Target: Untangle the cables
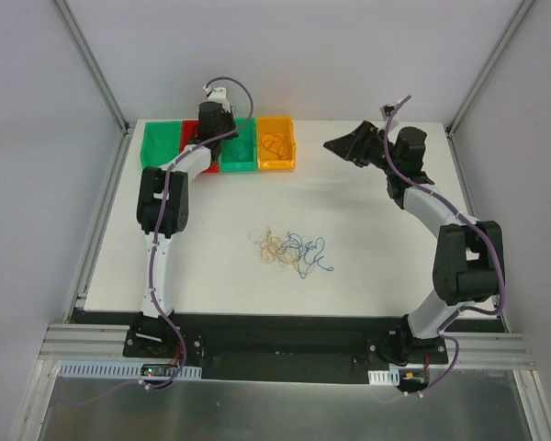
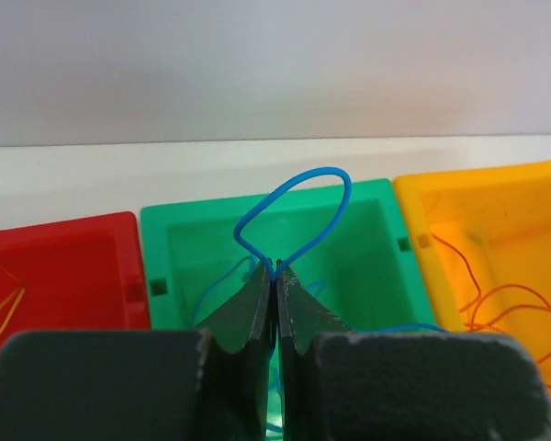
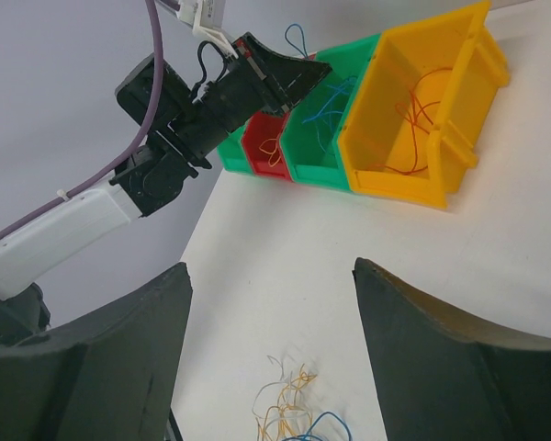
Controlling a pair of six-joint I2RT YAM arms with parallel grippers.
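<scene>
In left gripper (image 2: 275,269), cable (image 2: 326,169) (ends hidden)

far-left edge: row of bins (image 1: 277,166) on the table (image 1: 386,220) blocks low passes | over green bin (image 2: 376,195): left gripper (image 2: 275,273) clamped on blue cable (image 2: 347,197) fills the gap | centre: cable tangle (image 1: 292,250) lies flat, bare table all round | right side: right gripper (image 3: 268,266) spread wide, raised, open table beneath

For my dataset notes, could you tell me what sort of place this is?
Probably a robotics lab test cell: a white table framed by aluminium rails, plain grey walls, and coloured sorting bins.
</scene>
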